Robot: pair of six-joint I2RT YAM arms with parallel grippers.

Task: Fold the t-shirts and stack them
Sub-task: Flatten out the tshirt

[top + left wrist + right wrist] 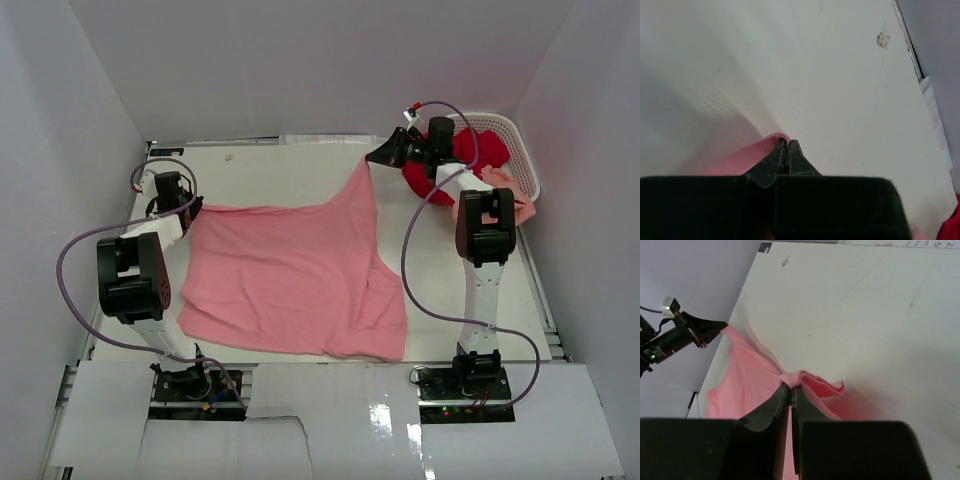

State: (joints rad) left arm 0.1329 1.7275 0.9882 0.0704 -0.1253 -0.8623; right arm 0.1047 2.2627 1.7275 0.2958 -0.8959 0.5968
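Pink fabric sits pinched in both sets of jaws. Left gripper (788, 142) has its two black fingers pressed together, and a rounded fold of the pink t-shirt (290, 280) pokes out at their tips, caught between them. In the left wrist view the rest of that cloth trails back below and to the left of the tips, while bare white table (830, 75) stretches ahead of them. Right gripper (790, 386) is likewise clamped on the same shirt. A small bunched knot of pink sits right at its fingertips, with a loose folded flap just to the right of the jaws. The wide body of the garment falls away to their left and beneath them.

From above, the shirt lies spread over the table between the two grips, its near hem flat towards the arm bases. One far corner is at the left jaws and the other is pulled to a point at the right jaws, so the far edge runs from one pair of tips to the other.

Behind the right jaws, on the side away from the pink shirt, a deep red t-shirt (485, 148) spills over the rim of a white perforated basket (527, 160). A pale peach t-shirt (524, 212) lies bunched beside it, partly hidden by the right arm. Both lie clear of the fingertips
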